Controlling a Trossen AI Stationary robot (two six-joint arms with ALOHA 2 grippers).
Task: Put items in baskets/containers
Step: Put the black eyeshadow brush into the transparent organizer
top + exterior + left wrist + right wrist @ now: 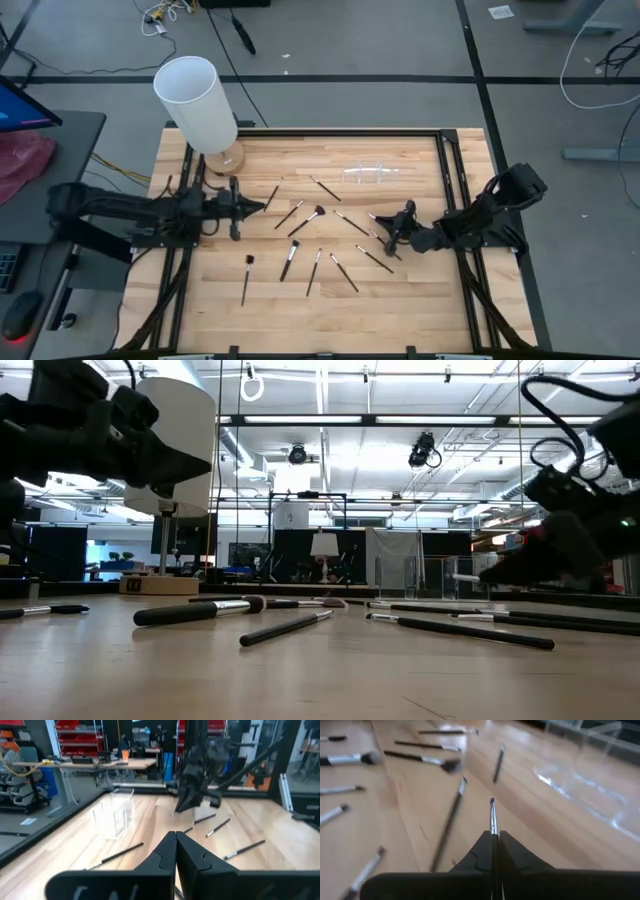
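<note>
Wooden table (400,300), seen from above, near edge to far edge. Nearest row: four makeup brushes lying flat and apart, a dark-handled one (246,279) at the left, then one (289,259), a dark-handled one (314,271) and a dark one (344,272) angled toward the right. Middle band, left side: the left gripper (250,208) held above the boards, fingers pressed together with nothing between them, pointing toward the table's centre; its arm reaches in from the left edge. Middle band, centre: a brush with a broad reddish tip (307,221), a slim brush (289,214) just beside it, and another (351,223) to the right. Middle band, right side: the right gripper (381,224) low over the boards, fingers closed on a thin brush (492,817) whose silver ferrule and small dark tip stick out forward past the fingertips; a further dark brush (374,259) lies on the boards close by. Farther back: a short brush (272,195) and a slim one (325,188), both flat on the wood. Far band: the clear plastic holder (372,175), low and nearly transparent, right of centre, apart from every brush, with nothing visible inside it. Far left corner: a tall white cylinder (195,101) on a round wooden base (226,160).
</note>
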